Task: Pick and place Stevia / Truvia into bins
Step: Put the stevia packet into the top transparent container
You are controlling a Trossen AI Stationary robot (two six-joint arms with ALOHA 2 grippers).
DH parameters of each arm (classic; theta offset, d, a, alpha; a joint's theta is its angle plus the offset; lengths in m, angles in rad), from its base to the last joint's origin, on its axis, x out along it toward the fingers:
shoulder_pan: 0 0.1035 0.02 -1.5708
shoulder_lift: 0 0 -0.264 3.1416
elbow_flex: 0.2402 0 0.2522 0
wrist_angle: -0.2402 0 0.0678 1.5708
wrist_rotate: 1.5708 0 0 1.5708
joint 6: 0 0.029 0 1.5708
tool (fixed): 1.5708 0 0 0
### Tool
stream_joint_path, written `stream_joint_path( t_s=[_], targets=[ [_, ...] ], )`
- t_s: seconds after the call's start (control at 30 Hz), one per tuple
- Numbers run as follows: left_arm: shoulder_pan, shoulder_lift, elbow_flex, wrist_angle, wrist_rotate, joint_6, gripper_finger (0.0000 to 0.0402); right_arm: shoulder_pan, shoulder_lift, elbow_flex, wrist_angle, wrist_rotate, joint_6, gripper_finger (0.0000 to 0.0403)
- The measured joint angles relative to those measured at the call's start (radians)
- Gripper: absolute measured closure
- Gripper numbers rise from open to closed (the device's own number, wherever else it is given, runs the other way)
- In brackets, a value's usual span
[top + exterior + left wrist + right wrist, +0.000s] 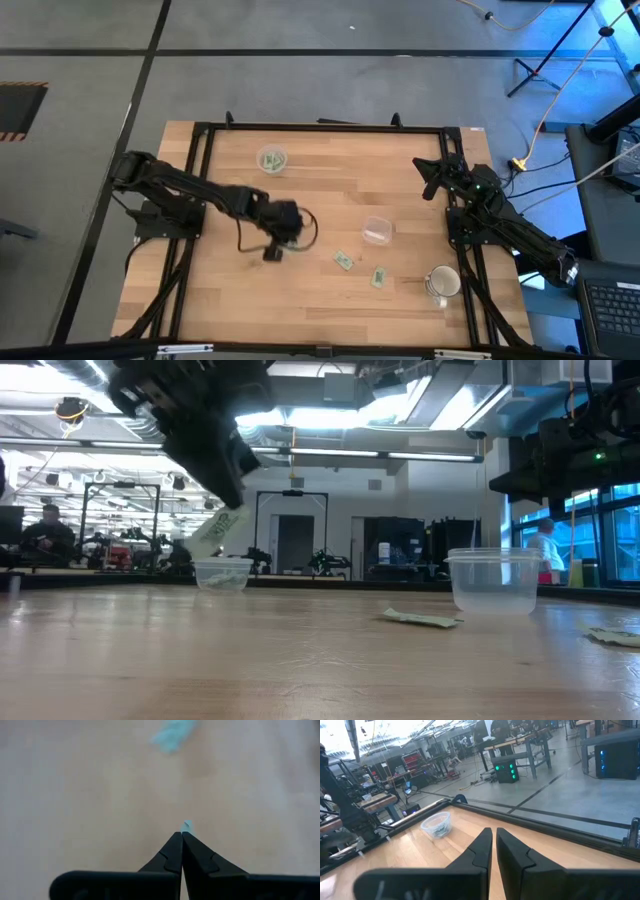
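My left gripper hangs above the table's middle, left of the empty clear cup, and is shut on a green packet. Two more green packets lie flat on the wood near the front; the low view shows them as one packet and another packet. A second clear cup toward the far edge holds green packets. My right gripper waits shut over the table's right side, touching nothing. My left gripper pinches the green packet between its two fingers, coming from above and pointing down. In the left wrist view only a sliver of the packet's edge shows past the fingertips. The packet is lifted clear, and its free end hangs tilted below the fingers.
A white mug stands near the front right corner. A black frame runs around the tabletop. Bare wood lies between the two cups. People and benches show in the room beyond the table.
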Motion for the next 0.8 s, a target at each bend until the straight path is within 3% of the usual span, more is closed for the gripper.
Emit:
stream_joint_path(
  t_s=[0.1, 0.4, 0.6, 0.8],
  targets=[
    [0.076, -0.076, 0.000, -0.082, -0.090, 0.025, 0.0400, 0.000, 0.000, 0.000, 0.000, 0.000, -0.004, 0.0373],
    [0.364, -0.183, 0.002, -0.081, -0.301, 0.080, 0.0400, 0.000, 0.000, 0.000, 0.000, 0.000, -0.026, 0.0373],
    [0.553, -0.177, 0.002, -0.083, -0.298, 0.080, 0.0400, 0.000, 0.000, 0.000, -0.001, 0.001, -0.028, 0.0373],
    [0.724, -0.161, 0.003, -0.092, -0.158, 0.113, 0.0400, 0.000, 0.000, 0.000, 0.000, 0.001, -0.027, 0.0373]
  ],
)
